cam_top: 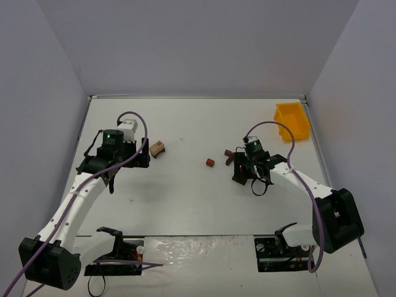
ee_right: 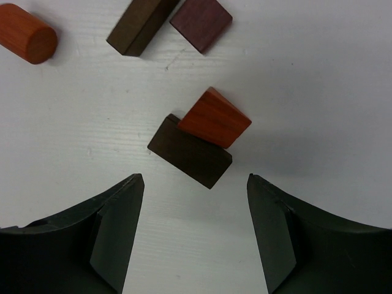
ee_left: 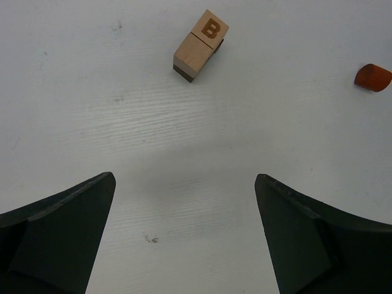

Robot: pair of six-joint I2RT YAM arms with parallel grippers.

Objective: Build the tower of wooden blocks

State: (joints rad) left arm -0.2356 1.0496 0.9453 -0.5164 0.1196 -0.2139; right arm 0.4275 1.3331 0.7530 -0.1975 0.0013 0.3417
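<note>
The white table carries a yellow bin at its far right corner, pale blocks (one marked B), a reddish cylinder and dark blocks.

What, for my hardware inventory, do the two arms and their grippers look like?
The left arm and right arm are white with bulky black joint housings. A purple cable runs along each, looping above the wrist, where a small green light glows. The left gripper and right gripper have matte black, inward-curving fingers.
</note>
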